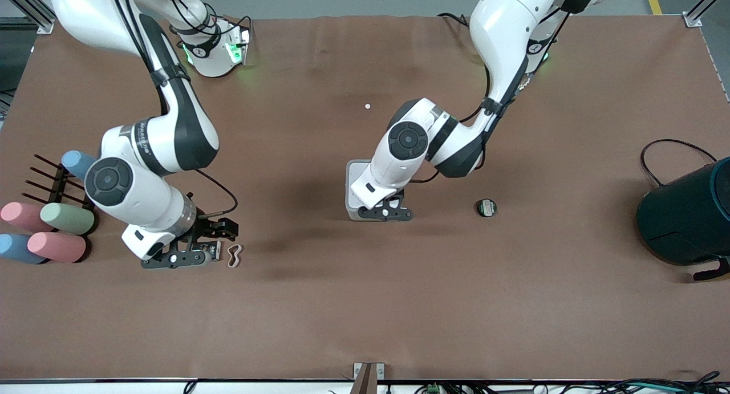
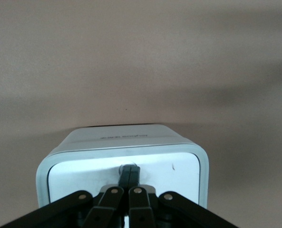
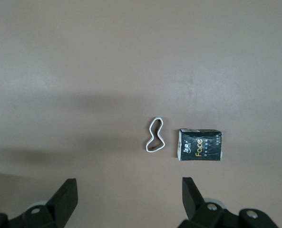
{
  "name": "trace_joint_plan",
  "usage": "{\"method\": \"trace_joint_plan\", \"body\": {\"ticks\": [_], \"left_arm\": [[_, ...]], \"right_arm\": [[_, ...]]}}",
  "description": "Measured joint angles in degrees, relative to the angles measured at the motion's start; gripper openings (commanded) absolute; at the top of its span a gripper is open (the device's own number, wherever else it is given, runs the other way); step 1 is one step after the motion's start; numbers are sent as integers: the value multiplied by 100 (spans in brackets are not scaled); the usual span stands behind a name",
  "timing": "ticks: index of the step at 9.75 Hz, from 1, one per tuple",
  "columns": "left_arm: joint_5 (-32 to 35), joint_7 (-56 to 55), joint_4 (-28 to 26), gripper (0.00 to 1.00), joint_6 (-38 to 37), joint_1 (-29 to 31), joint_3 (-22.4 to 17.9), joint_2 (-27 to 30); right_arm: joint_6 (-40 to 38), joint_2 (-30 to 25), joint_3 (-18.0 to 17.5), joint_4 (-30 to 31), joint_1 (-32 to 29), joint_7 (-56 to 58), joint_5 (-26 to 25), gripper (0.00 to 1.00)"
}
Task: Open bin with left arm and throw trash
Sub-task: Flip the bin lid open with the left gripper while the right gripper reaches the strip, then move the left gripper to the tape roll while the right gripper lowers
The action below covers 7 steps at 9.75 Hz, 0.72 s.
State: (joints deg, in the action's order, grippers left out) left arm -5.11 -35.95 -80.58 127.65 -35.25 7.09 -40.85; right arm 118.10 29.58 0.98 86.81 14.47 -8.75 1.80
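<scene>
The white bin (image 1: 355, 184) stands mid-table with its flat lid (image 2: 169, 173) down. My left gripper (image 1: 383, 212) is shut, and its fingertips (image 2: 130, 172) are at the lid's edge nearest the camera. My right gripper (image 1: 198, 247) is open and empty, well above the table toward the right arm's end. The black printed packet (image 3: 200, 144) and the off-white rubber band (image 3: 155, 135) lie just past its fingers (image 3: 67, 199). The band also shows in the front view (image 1: 234, 255), with the packet (image 1: 214, 250) partly hidden by the gripper. The dark disc (image 1: 486, 207) lies beside the bin, toward the left arm's end.
A dark teal drum (image 1: 684, 217) with a black cable stands at the left arm's end. Pastel cylinders (image 1: 57, 246) and a black rack (image 1: 48, 180) are at the right arm's end. A small white dot (image 1: 367, 106) lies farther from the camera than the bin.
</scene>
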Motion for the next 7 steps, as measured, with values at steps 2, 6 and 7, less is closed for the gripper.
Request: {"method": "trace_joint_plan", "body": {"ticks": [2, 6, 7], "left_arm": [[0, 0, 7, 0, 1, 1, 0, -3], [47, 425, 267, 37, -857, 470, -109, 504], [66, 808, 259, 69, -1178, 866, -121, 778]], "right_arm": [[466, 429, 35, -32, -19, -1, 0, 97], [659, 1002, 71, -228, -97, 0, 0, 97], [659, 1076, 76, -315, -126, 0, 0, 97]]}}
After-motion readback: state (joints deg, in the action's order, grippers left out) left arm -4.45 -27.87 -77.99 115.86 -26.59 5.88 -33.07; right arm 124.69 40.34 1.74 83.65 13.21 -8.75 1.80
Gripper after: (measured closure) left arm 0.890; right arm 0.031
